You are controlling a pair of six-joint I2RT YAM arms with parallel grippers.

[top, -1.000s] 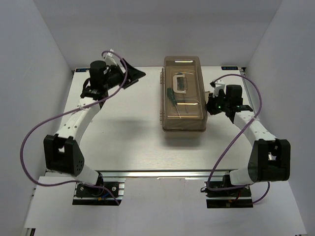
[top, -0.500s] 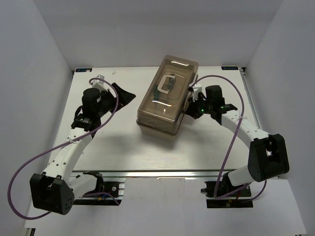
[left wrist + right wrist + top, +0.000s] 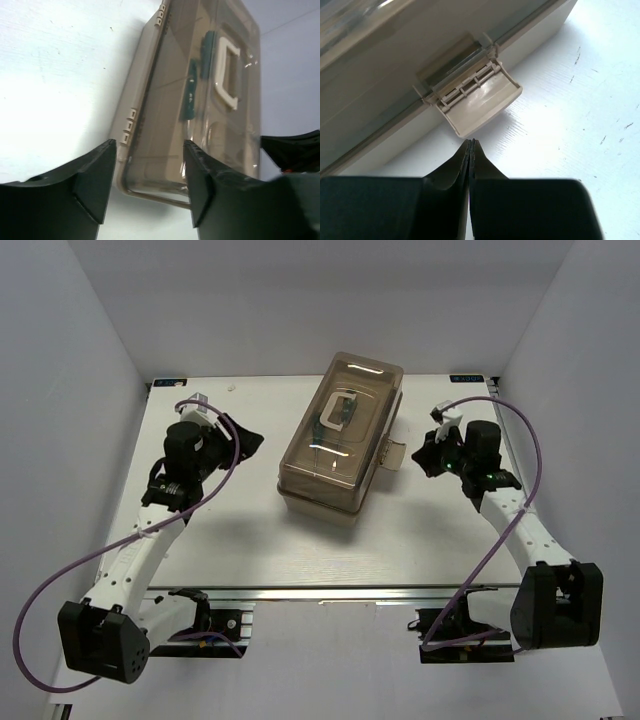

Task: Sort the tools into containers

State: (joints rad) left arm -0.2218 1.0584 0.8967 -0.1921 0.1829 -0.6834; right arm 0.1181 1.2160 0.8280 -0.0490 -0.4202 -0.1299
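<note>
The beige toolbox (image 3: 335, 455) lies slanted mid-table, its translucent brownish lid (image 3: 345, 430) shut and its white handle (image 3: 342, 412) on top. Green screwdriver handles (image 3: 191, 95) show through the lid; other tools are hidden. The side latch (image 3: 480, 102) hangs flipped open on the box's right side (image 3: 394, 452). My left gripper (image 3: 250, 440) is open and empty, just left of the box; in its wrist view (image 3: 150, 150) the box's near corner shows between the fingers. My right gripper (image 3: 422, 455) is shut and empty, its tips (image 3: 471, 143) just short of the latch.
White walls close the table on the left, back and right. The right gripper's tip (image 3: 295, 150) shows beyond the box in the left wrist view. Bare white table (image 3: 260, 530) lies in front of the box.
The box was turned and shoved left a second ago. Since half a second ago my right gripper has drawn back right from the box's side, and the latch hangs open. The left gripper moved left and down over the last second.
</note>
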